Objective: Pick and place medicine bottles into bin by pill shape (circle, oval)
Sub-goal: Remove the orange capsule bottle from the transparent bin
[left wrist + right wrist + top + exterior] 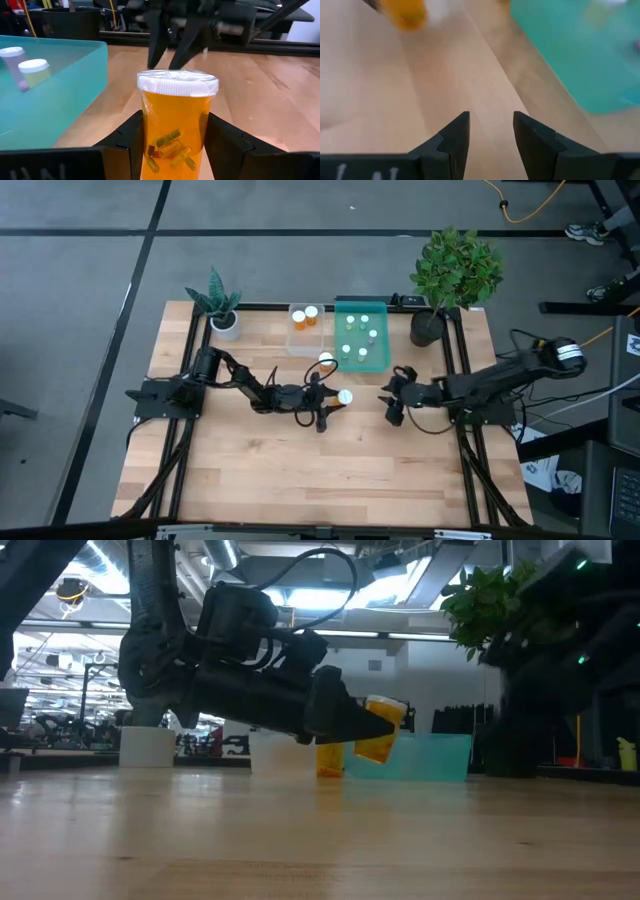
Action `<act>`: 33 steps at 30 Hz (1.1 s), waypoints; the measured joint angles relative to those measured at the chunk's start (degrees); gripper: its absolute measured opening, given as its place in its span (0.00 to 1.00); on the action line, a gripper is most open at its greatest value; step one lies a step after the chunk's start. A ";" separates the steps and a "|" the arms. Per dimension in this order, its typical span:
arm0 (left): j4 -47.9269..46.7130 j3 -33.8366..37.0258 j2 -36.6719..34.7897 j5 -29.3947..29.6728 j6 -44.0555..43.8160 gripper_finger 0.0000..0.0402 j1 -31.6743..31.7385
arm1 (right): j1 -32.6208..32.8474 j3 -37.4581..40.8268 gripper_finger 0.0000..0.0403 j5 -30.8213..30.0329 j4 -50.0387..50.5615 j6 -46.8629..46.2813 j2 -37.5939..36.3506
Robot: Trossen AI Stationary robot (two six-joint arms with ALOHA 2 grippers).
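Observation:
My left gripper [335, 398] is near the table's middle, shut on an orange medicine bottle [175, 125] with a white cap and oblong pills inside. My right gripper [388, 395] stands open just to the right of it, with nothing between its fingers [491, 122]. The teal bin [360, 335] at the far middle holds several small white-capped bottles. Left of it, the clear bin [305, 330] holds two orange bottles. One more bottle [325, 360] stands on the table by the teal bin's near left corner. My left gripper pinches the bottle's orange body [146, 137] between its two fingers, below the white cap [177, 82]. The fingers come nearly level from the table's left side. The bottle [378, 732] sits cap up, slightly tilted, and clear of the table top.
A white pot with a spiky plant [222, 315] stands at the far left, and a dark pot with a bushy plant [440, 290] at the far right. Black frame rails [462, 360] run along the table's sides. Bare wood [320, 470] fills the near half.

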State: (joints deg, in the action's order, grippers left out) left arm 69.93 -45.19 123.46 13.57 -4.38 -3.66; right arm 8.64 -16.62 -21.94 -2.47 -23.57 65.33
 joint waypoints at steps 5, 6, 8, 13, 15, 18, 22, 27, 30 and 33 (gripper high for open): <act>0.00 0.00 0.00 -0.02 -0.04 0.38 0.00 | -1.98 -3.30 0.38 0.46 -1.45 0.05 10.18; 0.00 0.00 0.00 -0.38 -0.05 0.38 0.00 | -2.15 -4.41 0.38 0.71 -1.45 0.38 12.18; 0.00 0.00 0.00 -1.45 -0.07 0.38 0.00 | -2.18 -6.84 0.38 0.87 -2.11 1.98 15.71; -0.31 0.00 -0.02 -1.49 -0.13 0.38 -0.18 | -2.15 -13.15 0.38 -1.19 -5.14 4.88 22.80; -0.56 0.00 -0.04 -1.47 -0.15 0.38 -0.33 | -2.15 -15.67 0.38 -1.48 -5.30 6.00 24.51; -0.94 0.00 -0.04 -1.21 -0.15 0.38 -0.52 | -2.15 -18.56 0.38 -1.47 -5.31 7.44 25.95; -1.85 0.00 -0.04 -1.03 -0.20 0.38 -0.50 | -1.79 -20.54 0.38 0.31 -5.34 7.78 26.17; -2.34 0.00 -0.04 -1.10 -1.25 0.38 -0.57 | -1.30 -21.20 0.38 4.13 -4.71 6.80 26.21; -2.77 0.00 -0.09 -0.83 -1.29 0.38 -0.54 | -1.30 -21.20 0.38 4.21 -4.60 5.78 26.21; -3.63 0.00 -0.09 -0.62 -1.51 0.38 -0.48 | -1.28 -21.20 0.38 4.38 -4.53 5.16 26.23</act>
State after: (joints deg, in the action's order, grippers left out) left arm 66.30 -45.19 123.37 12.95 -5.89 -4.14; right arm 7.35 -37.82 -17.57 -7.00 -18.40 91.57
